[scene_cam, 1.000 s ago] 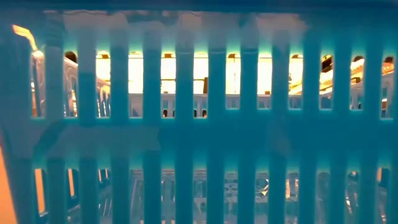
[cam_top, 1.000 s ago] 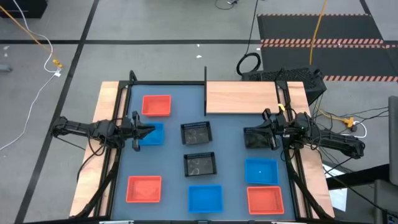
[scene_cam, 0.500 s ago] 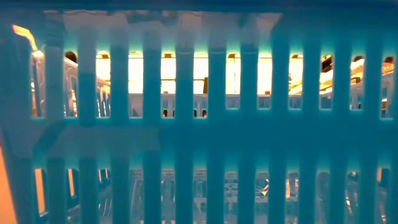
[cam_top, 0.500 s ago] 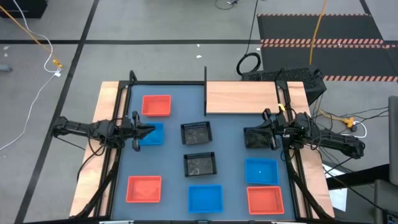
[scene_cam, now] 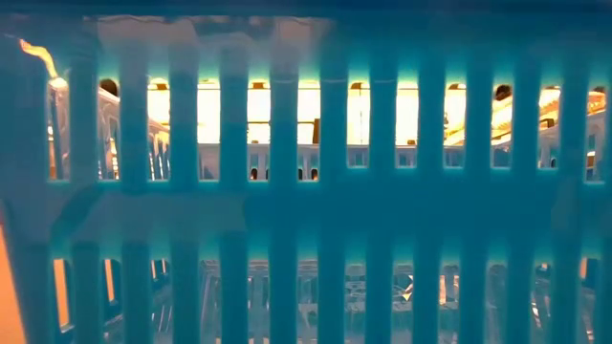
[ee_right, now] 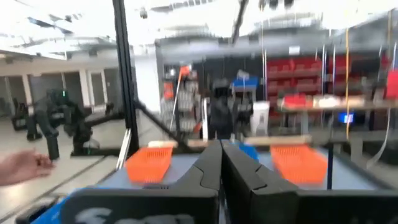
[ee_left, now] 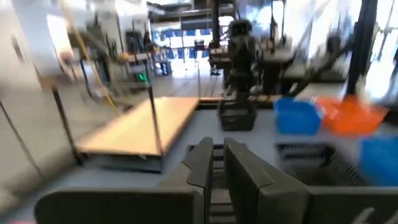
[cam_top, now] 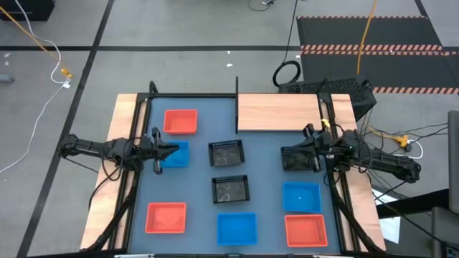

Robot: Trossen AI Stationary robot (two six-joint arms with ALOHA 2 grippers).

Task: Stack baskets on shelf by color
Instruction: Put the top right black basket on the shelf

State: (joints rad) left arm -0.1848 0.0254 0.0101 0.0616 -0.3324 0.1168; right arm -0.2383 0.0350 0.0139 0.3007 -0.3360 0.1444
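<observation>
In the high view nine baskets lie on the blue tabletop. Three are red-orange [cam_top: 181, 121] [cam_top: 166, 217] [cam_top: 306, 229], three blue [cam_top: 176, 155] [cam_top: 237, 228] [cam_top: 301, 197], three black mesh [cam_top: 226, 153] [cam_top: 230, 188] [cam_top: 291, 160]. The wooden shelf [cam_top: 278, 112] sits at the far edge, its black post [cam_top: 237, 89] at its left end. My left gripper [cam_top: 163, 151] [ee_left: 214, 168] is shut and level over the left blue basket. My right gripper [cam_top: 300, 155] [ee_right: 221, 165] is shut and level over the right black basket.
A blue basket's slotted wall [scene_cam: 306, 191] fills the low view and hides the table behind it. A black frame [cam_top: 150, 97] and wood strips [cam_top: 122, 122] edge the tabletop. Bare blue surface lies between the baskets [cam_top: 201, 172].
</observation>
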